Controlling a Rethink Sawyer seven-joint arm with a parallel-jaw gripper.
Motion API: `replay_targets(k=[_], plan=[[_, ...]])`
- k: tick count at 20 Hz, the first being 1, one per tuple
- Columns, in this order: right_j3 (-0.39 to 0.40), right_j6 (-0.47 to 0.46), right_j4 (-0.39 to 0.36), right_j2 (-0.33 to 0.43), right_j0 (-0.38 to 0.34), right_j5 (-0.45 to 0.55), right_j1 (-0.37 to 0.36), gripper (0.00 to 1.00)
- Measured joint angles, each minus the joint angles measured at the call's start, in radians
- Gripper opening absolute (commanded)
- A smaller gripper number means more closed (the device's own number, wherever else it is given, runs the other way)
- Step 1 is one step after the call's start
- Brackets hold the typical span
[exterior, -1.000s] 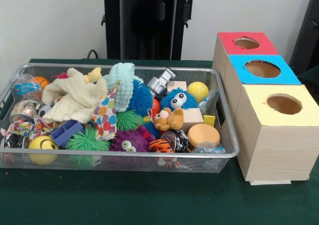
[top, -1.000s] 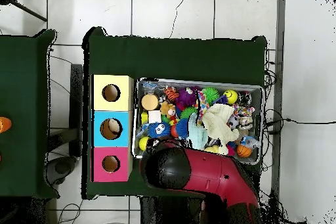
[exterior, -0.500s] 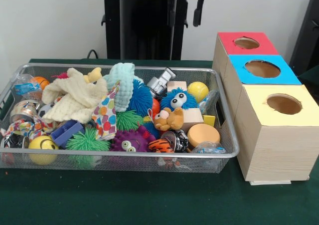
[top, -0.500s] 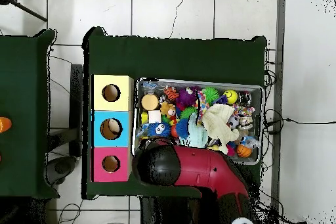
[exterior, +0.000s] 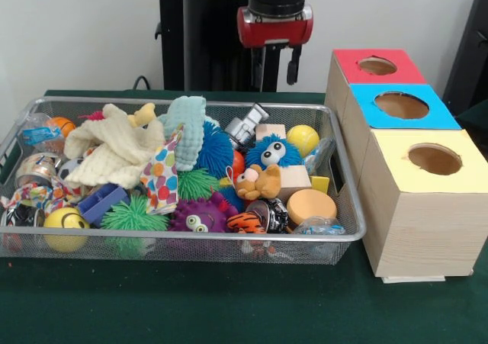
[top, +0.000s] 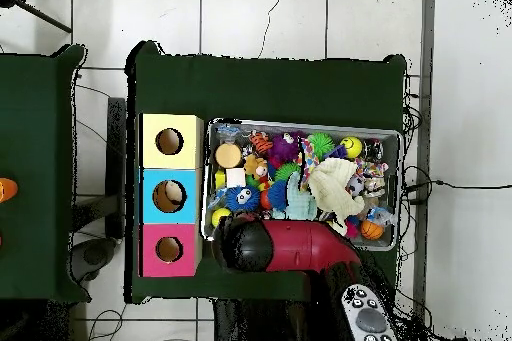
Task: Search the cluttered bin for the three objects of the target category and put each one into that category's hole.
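Jaws (exterior: 274,64) hang apart and empty above the far rim of my wire bin (exterior: 347,207), over the grey toy robot (exterior: 245,126) and yellow ball (exterior: 303,139). Beside the bin on the green bench (exterior: 229,306) sit the red box (exterior: 376,69), blue box (exterior: 400,107) and yellow box (exterior: 431,176), each with its hole on top

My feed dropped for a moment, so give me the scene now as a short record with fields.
gripper: gripper above the bin's far rim, fingers apart, holding nothing
bin: wire mesh bin full of mixed toys
boxes: red box, blue box, yellow box in a row beside the bin, each with a top hole
nearest toys below gripper: silver toy, yellow ball
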Motion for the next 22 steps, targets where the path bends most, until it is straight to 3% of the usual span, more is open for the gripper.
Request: replay_targets(k=[6,22], plan=[[0.001,0.000,-0.033,0.007,-0.027,-0.008,0.033,1.00],[0.002,0.000,-0.038,0.032,-0.067,-0.008,0.009,1.00]])
